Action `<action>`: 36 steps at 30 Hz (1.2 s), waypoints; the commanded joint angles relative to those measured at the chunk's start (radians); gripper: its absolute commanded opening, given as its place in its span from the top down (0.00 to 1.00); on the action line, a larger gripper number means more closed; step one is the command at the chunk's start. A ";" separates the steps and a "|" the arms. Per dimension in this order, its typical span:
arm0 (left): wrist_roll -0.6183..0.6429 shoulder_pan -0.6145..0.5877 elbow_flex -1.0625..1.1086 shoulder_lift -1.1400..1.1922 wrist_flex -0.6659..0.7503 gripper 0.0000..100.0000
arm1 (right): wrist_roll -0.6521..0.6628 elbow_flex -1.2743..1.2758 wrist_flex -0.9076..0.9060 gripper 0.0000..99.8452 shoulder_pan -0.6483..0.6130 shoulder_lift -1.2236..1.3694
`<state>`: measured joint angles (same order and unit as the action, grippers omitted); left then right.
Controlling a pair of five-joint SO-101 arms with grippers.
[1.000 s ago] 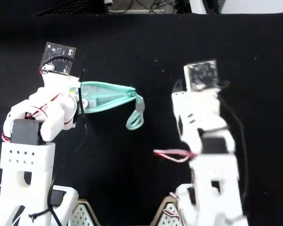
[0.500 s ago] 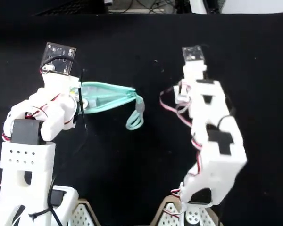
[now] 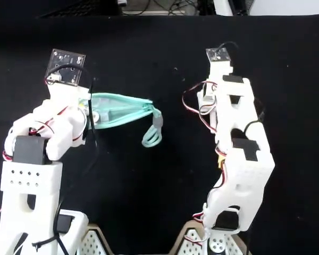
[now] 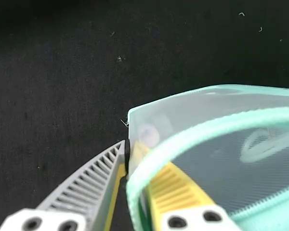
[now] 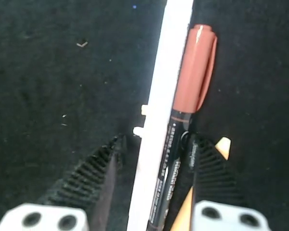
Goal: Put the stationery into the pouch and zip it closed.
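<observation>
Left claw [image 4: 130, 150] clenched on pouch [image 4: 221, 144] rim; soft, floppy stuff. Well apart from pouch, right claw [image 5: 156, 140] spread astride white pen [image 5: 166, 72] and marker [image 5: 195, 67]: likely light, slick; grip mid-barrel.

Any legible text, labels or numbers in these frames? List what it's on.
Black-barrelled marker with a reddish-brown cap: white print along the barrel, too blurred to read.
White plastic pen: no text visible.
Mint-green translucent zip pouch: no text visible.
</observation>
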<state>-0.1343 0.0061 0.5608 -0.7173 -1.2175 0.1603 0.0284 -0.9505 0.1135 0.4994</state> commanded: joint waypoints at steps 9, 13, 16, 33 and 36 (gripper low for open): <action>-0.006 -0.015 0.084 0.017 0.051 0.97 | 0.023 0.519 0.437 0.78 -0.023 -0.433; -0.006 -0.013 0.084 0.017 0.051 0.97 | 0.077 0.627 0.523 0.78 -0.066 -0.490; -0.006 -0.013 0.085 0.015 0.051 0.97 | 0.075 0.596 0.523 0.78 -0.063 -0.449; -0.006 -0.015 0.087 0.015 0.051 0.97 | 0.077 0.050 0.048 0.94 -0.060 -0.047; -0.006 -0.015 0.087 0.020 0.052 0.97 | 0.072 0.050 0.044 0.97 -0.058 -0.048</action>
<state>-0.1343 0.0061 0.5838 -0.7173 -1.1853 0.2309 0.1112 -0.8892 0.0644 0.4519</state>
